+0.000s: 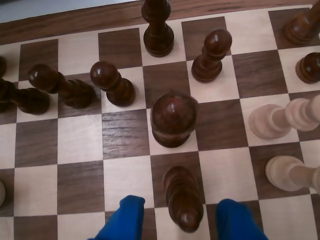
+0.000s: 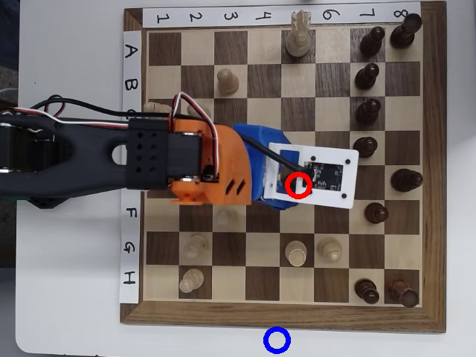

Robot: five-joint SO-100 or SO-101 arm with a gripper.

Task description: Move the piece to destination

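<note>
Fingers [image 1: 131,215] are partly open: you see two blue tips at the bottom of the wrist view with the pawn [image 1: 184,200] standing between them. A strip of board shows on each side of the pawn, so neither tip touches it. The gripper [image 1: 181,202] is parted around the pawn and has no hold on it.

The pawn stands on a dark square, its round head leaning toward the camera. Just ahead of it in the wrist view stands a bigger dark piece [image 1: 173,120] on a pale square. Further up you have more dark pieces, one at the left [image 1: 114,82] and one at the right [image 1: 212,55]. Two pale pieces [image 1: 280,117] lean in from the right edge.

From overhead, your arm [image 2: 89,160] reaches in from the left across the board [image 2: 431,171]. The orange wrist and the white camera plate [image 2: 327,175] cover the pawn and the fingers, so you cannot see them there. A red ring [image 2: 298,184] is drawn over the plate.

The blue ring [image 2: 277,340] lies on the white table [image 2: 74,297], just past the board's bottom edge in the overhead view. It is well apart from the gripper, and nothing stands in it.
</note>
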